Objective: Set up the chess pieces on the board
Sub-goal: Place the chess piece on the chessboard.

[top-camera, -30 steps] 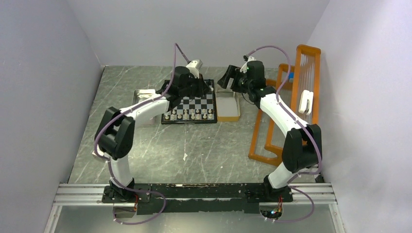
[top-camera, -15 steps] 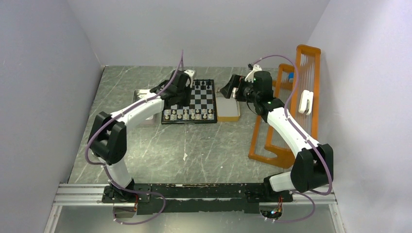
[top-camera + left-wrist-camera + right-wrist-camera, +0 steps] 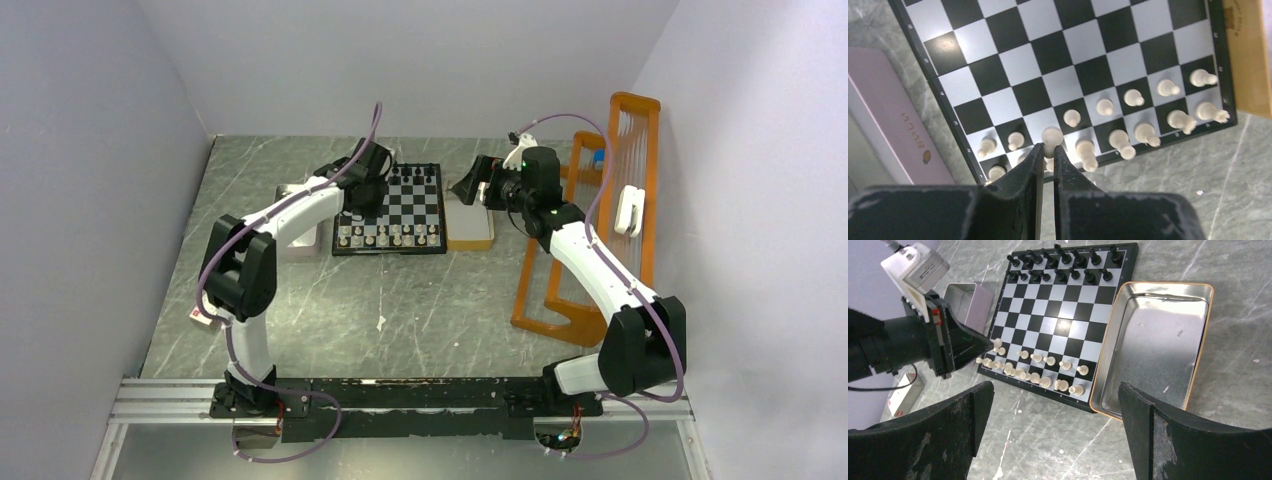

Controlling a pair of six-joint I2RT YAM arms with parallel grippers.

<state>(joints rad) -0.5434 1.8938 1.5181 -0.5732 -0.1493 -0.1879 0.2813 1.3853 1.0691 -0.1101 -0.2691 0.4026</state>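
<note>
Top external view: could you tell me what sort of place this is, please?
Probably a lab robot test cell: plain walls box in a marbled table, a left arm and a right arm are mounted on a metal rail, and a chessboard is laid out.

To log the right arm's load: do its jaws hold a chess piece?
No, the jaws of the right gripper stand wide apart with nothing between them.

Worktop (image 3: 400, 300): grey-green marbled slab, pale veins. Lying directly on it:
- board (image 3: 410, 200), black and white checks, dark frame, far centre
- metal tray (image 3: 1158, 335), silvery, orange rim, just beside the board's right edge
- pink tin (image 3: 979, 305), just beside the board's left edge
- white box (image 3: 902, 396), small, left side
- orange rack (image 3: 548, 300), right side
</note>
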